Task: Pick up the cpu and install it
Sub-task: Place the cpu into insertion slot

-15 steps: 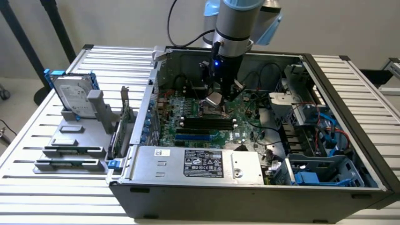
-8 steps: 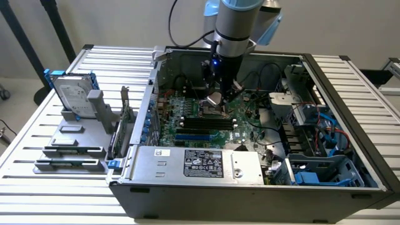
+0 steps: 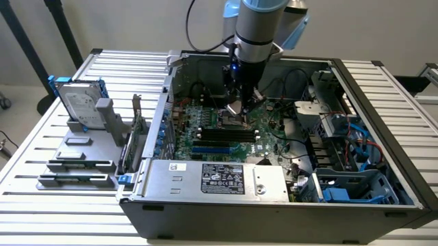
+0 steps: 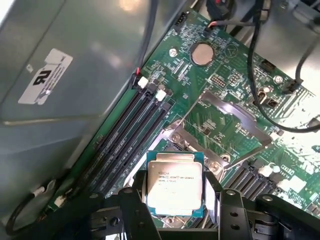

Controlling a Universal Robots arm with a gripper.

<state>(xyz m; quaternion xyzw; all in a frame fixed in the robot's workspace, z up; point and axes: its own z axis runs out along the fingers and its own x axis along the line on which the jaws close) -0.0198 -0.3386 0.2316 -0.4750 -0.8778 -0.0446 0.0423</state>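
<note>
Cpu (image 4: 174,182), metal top facing the wrist, is clamped edgewise by the gripper (image 4: 176,200).

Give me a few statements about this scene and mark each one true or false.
1. The end effector holds the cpu between its fingers. True.
2. The cpu lies on the grey rack outside the case. False: it is at the end effector, over the motherboard.
3. The hard drive stands upright on the rack, at the exterior view's left of the computer case. True.
4. The socket's metal load plate is clamped shut over the socket. False: it is swung open, off the socket.
</note>
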